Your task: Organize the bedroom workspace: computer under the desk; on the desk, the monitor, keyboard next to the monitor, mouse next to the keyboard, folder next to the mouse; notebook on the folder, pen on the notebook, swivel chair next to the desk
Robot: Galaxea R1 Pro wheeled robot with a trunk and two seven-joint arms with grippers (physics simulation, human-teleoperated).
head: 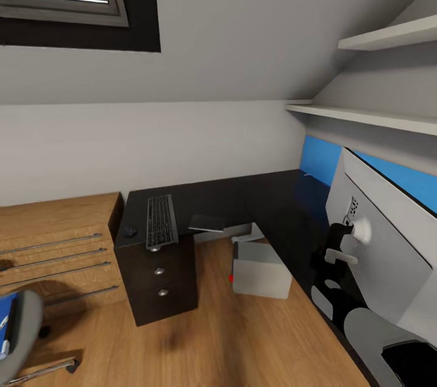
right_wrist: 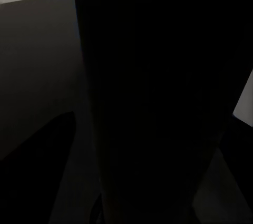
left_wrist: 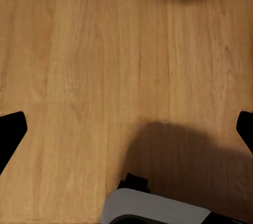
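Room: attic bedroom, grey sloped wall, skylight at top, light wood floor (left_wrist: 95,66).
Desk: black L-shaped desk (head: 255,192) is running along the wall and turning down the robot's right side; drawer unit (head: 159,280) under its left end.
Keyboard: the keyboard (head: 160,221) is lying on the desk over the drawers, long axis pointing from the wall toward the room.
Mouse: the mouse (head: 130,231) is sitting just beside the keyboard, on its left.
Notebook: dark flat notebook (head: 207,223) is resting on the desk, right of the keyboard.
Computer: the computer (head: 261,268) is standing on the floor in the desk's inner corner, partly under the top.
Monitor: the monitor (head: 379,235) is showing its pale back at the right, very close to the right arm.
Chair and folder: the swivel chair (head: 21,326) is sitting at lower left, well apart from the desk, with the blue folder (head: 6,314) on its seat.
Left gripper: left gripper (left_wrist: 126,129) is hanging over bare floor, fingers spread apart, nothing between them.
Right gripper: wrist view is dark against a black surface; I cannot tell the state.
Deciding relation: folder is lying to the robot's left, so the left arm looks nearer.
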